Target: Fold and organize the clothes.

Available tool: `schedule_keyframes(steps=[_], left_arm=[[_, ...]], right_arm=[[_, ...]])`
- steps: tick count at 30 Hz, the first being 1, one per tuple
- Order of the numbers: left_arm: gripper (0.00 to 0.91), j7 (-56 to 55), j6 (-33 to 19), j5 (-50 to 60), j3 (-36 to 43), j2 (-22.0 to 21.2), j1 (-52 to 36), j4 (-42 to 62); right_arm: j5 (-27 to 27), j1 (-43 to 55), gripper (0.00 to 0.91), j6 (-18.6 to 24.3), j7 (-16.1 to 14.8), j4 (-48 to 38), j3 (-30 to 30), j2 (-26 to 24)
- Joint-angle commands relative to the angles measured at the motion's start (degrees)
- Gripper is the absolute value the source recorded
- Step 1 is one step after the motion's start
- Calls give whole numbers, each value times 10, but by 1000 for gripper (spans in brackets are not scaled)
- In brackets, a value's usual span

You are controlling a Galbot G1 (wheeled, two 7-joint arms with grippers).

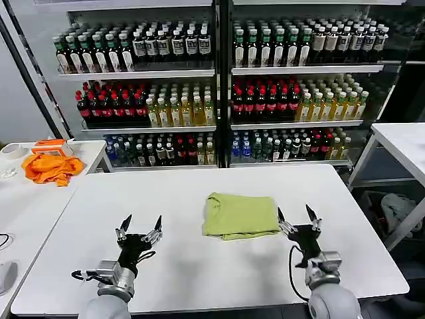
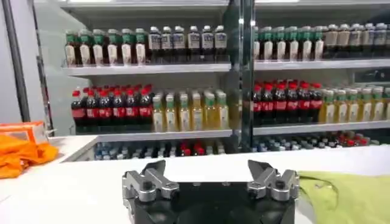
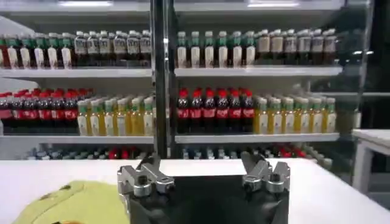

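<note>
Now, folded T-shirt [image 1: 240, 216] lying mid-table [image 1: 199, 266], slightly twd my right, my left gripper [image 1: 140, 227] raised over near edge, fingers spread, holding nothing, my right gripper [image 1: 297, 216] just beside shirt's right edge, fingers apart too, orange cloth [image 1: 51, 167] on side table at far left.

Bottle labels [image 1: 172, 45]: I can't read any from here — the print on them is too small.
Shelf edges [image 1: 299, 69]: I see no legible tags or numbers.
T-shirt [image 1: 240, 215]: no readable print on the folded face.
Worktop [image 1: 199, 266]: I make out no markings.
</note>
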Motion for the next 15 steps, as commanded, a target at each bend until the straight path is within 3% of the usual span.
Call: schedule_keyframes(steps=[1, 15], left_arm=[[907, 2, 1, 6, 3, -5, 26, -22], [907, 14, 2, 14, -3, -17, 46, -37]], right_arm=[[-73, -138, 907, 41, -30, 111, 51, 15], [-84, -169, 907, 54, -29, 134, 47, 11]])
